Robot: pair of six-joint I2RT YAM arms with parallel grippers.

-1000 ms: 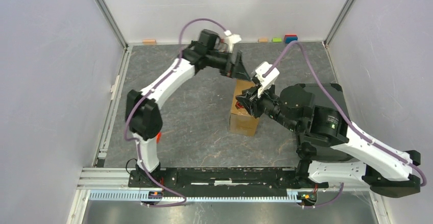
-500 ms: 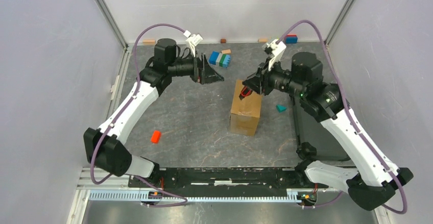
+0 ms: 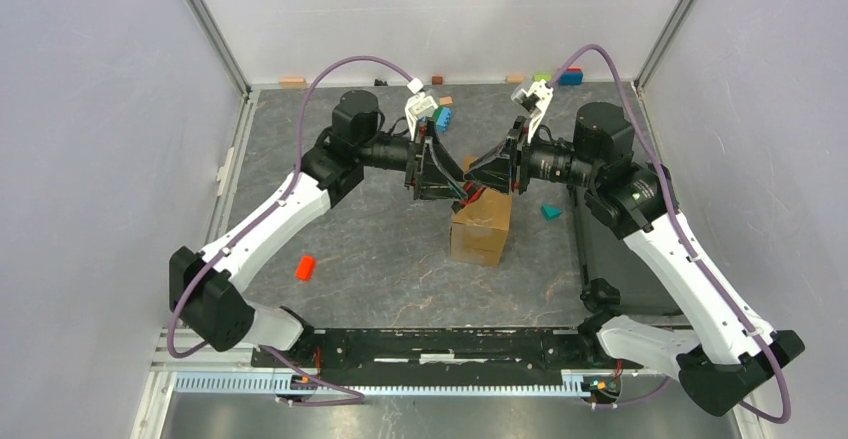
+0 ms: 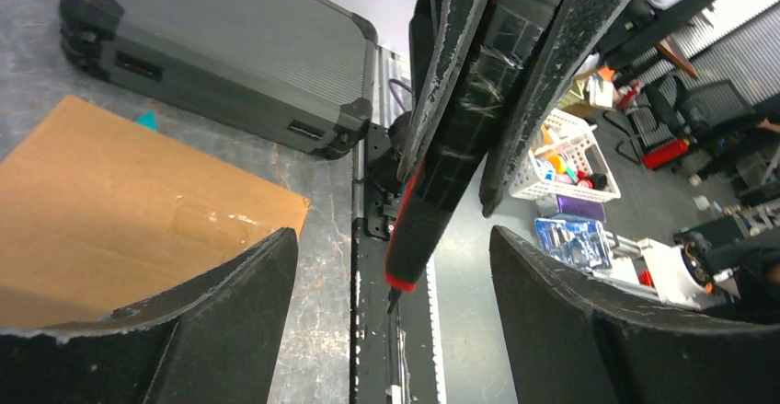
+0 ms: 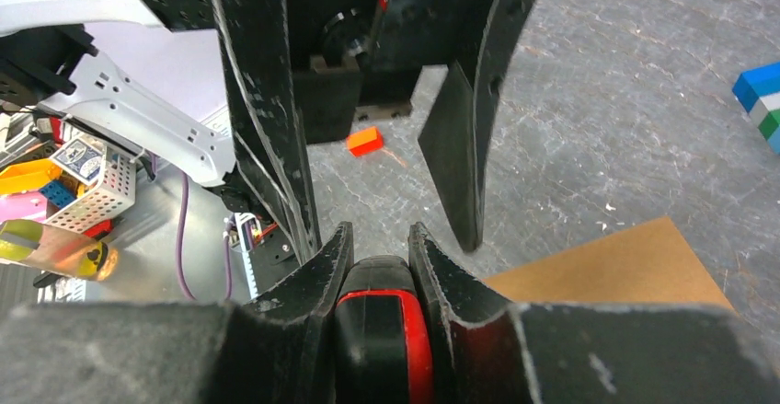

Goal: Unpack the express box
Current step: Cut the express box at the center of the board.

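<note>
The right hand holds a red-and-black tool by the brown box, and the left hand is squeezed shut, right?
No. The left gripper is open, fingers wide apart; the left wrist view shows it. The right gripper does hold the red-and-black tool by the express box.

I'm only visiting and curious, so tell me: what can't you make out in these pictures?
Top view: express box, far part of its top hidden under both arms' jaws.
Right wrist view: black-and-red tool, cut off by the bottom edge; its kind is unclear.
Left wrist view: the box runs off the left edge.
Top view: blocks by the far wall, too small to identify.
</note>
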